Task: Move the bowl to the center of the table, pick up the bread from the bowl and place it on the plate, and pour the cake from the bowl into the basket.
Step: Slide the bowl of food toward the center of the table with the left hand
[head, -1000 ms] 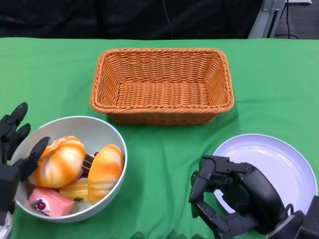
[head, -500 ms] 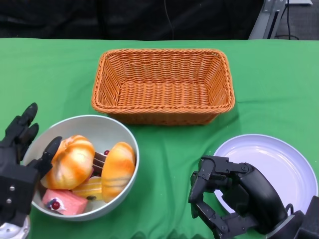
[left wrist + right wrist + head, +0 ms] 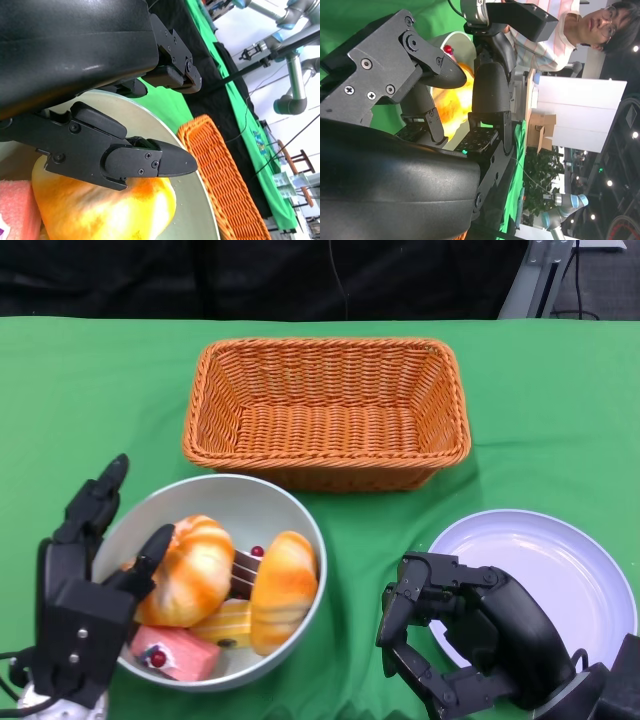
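The left hand [image 3: 85, 615] straddles the near-left rim of the bowl [image 3: 265, 502] — one finger lies inside, resting on a bread roll, while the others reach along the outside of the wall. The left wrist view shows the same open hand: a black finger [image 3: 145, 162] lies over the roll with the pale rim running past it. Inside the bowl, a round orange-and-white bread roll [image 3: 187, 572] sits right under that finger; a second roll [image 3: 280, 588] stands on edge farther from the hand, toward the right hand. A pink cake slice [image 3: 175, 654] lies nearest the left palm, with a yellow piece [image 3: 228, 622] between it and the rolls.

The right hand [image 3: 455, 635] hovers above the green table [image 3: 560, 410], fingers curled inward around nothing, beside the plate [image 3: 560, 570] and just apart from the bowl. The wicker basket [image 3: 325, 410] stands beyond both hands — just beside the bowl's far rim.
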Motion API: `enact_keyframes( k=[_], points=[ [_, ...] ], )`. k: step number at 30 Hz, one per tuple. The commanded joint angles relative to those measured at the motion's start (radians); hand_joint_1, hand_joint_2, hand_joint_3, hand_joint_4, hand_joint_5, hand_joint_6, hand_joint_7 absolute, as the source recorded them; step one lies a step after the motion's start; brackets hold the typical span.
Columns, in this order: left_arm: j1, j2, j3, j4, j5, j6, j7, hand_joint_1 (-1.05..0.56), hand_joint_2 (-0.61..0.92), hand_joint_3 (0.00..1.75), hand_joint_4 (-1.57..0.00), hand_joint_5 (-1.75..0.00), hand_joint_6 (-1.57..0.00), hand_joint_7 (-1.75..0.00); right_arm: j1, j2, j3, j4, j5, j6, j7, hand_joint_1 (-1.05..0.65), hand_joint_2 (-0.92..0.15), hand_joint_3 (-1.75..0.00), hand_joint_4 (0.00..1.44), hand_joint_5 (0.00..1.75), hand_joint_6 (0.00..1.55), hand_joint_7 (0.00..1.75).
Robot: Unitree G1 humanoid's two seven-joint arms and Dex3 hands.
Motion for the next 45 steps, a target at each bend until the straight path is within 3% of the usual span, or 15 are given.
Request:
enact_keyframes(
  k=[1, 8, 35, 45],
  points=[
    [0.049, -0.021, -0.025, -0.064, 0.013, 0.055, -0.011, -0.64, 0.92, 0.43, -0.40, 0.00, -0.42, 0.00, -0.003, -0.006, -0.005, -0.003, 0.006, -0.015, 0.003, -0.06, -0.41, -1.23, 0.76, 1.69, 0.71, 1.36],
    [0.083, -0.049, -0.060, -0.148, 0.012, 0.088, -0.027, -0.61, 0.92, 0.45, -0.37, 0.00, -0.39, 0.00, 0.000, -0.005, -0.004, -0.004, 0.007, -0.011, 0.001, -0.06, -0.40, -1.24, 0.76, 1.69, 0.72, 1.36],
    [0.050, -0.089, -0.086, -0.092, -0.047, -0.007, -0.095, -0.61, 0.92, 0.46, -0.37, -0.01, -0.36, 0.00, -0.016, 0.010, -0.005, 0.018, 0.005, -0.049, -0.003, -0.05, -0.38, -1.28, 0.79, 1.68, 0.73, 1.37],
    [0.015, -0.082, -0.053, 0.007, -0.203, -0.142, -0.273, -0.60, 0.92, 0.43, -0.38, -0.01, -0.35, 0.00, -0.024, 0.008, -0.007, 0.036, -0.009, -0.074, -0.009, -0.07, -0.39, -1.26, 0.79, 1.67, 0.74, 1.38]
  ],
)
